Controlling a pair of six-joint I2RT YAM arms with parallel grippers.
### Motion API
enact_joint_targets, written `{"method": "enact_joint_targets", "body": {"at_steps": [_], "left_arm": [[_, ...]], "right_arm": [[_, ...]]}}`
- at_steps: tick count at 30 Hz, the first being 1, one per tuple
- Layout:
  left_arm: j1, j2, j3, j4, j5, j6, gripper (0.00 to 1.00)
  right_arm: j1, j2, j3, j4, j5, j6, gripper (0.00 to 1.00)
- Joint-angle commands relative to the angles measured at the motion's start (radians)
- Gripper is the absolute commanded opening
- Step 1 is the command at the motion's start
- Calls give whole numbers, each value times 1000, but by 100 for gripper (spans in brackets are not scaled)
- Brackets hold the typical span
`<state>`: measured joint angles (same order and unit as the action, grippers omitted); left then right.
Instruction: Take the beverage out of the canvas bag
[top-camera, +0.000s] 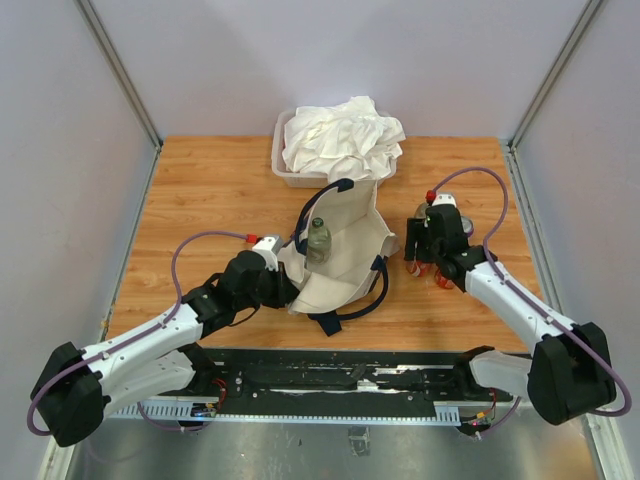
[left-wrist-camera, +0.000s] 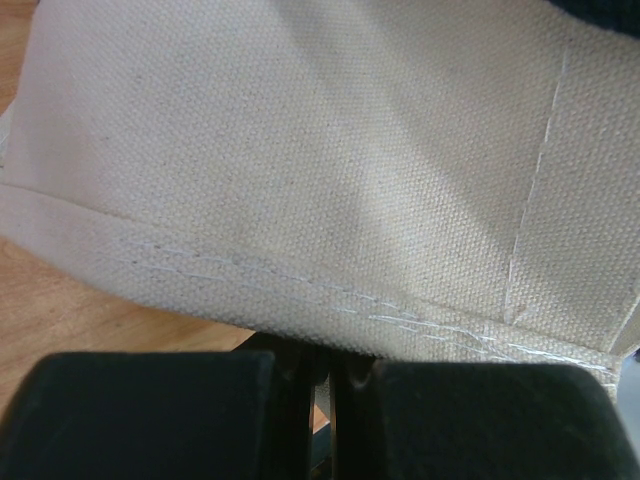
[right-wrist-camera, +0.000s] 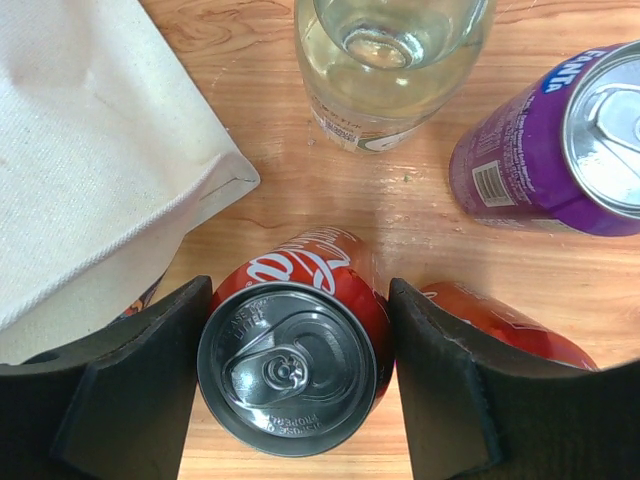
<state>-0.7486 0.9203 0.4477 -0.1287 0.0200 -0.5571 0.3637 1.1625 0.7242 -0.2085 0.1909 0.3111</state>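
Observation:
The beige canvas bag (top-camera: 345, 262) with dark straps lies mid-table, and a clear bottle with a dark cap (top-camera: 318, 240) stands in its open mouth. My left gripper (top-camera: 283, 272) is shut on the bag's left hem; in the left wrist view the stitched canvas (left-wrist-camera: 320, 170) runs over the closed fingers (left-wrist-camera: 300, 400). To the right of the bag, a beverage, a red cola can (right-wrist-camera: 295, 365), stands upright on the wood. My right gripper (right-wrist-camera: 297, 385) is shut on it, one pad (right-wrist-camera: 140, 390) against each side. The bag's corner (right-wrist-camera: 90, 150) lies just left of the can.
Around the held can stand a clear bottle of pale liquid (right-wrist-camera: 390, 60), a purple Fanta can (right-wrist-camera: 550, 150) and another red can (right-wrist-camera: 505, 325) behind the right finger. A translucent tub (top-camera: 283, 172) heaped with white cloth (top-camera: 345, 140) sits at the back. Walls close in three sides.

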Motion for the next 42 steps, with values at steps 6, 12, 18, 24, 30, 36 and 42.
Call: {"method": "enact_joint_targets", "body": {"at_steps": [6, 12, 18, 24, 30, 36, 42], "left_arm": [[1, 17, -3, -89, -29, 18, 6], [2, 19, -1, -97, -29, 25, 6], [1, 23, 4, -96, -28, 32, 6], [2, 16, 8, -88, -22, 45, 6], [2, 7, 25, -101, -21, 44, 6], [2, -38, 29, -126, -36, 35, 6], [2, -96, 35, -169, -68, 17, 4]], "right_arm": [[-30, 61, 12, 70, -37, 39, 24], [-30, 64, 28, 17, -30, 37, 57], [-29, 9, 65, -43, -25, 21, 77], [-2, -70, 142, -110, -1, -14, 92], [80, -113, 256, -165, 9, -86, 83], [264, -103, 392, -182, 46, -197, 53], [324, -50, 433, -102, -71, -216, 24]]}}
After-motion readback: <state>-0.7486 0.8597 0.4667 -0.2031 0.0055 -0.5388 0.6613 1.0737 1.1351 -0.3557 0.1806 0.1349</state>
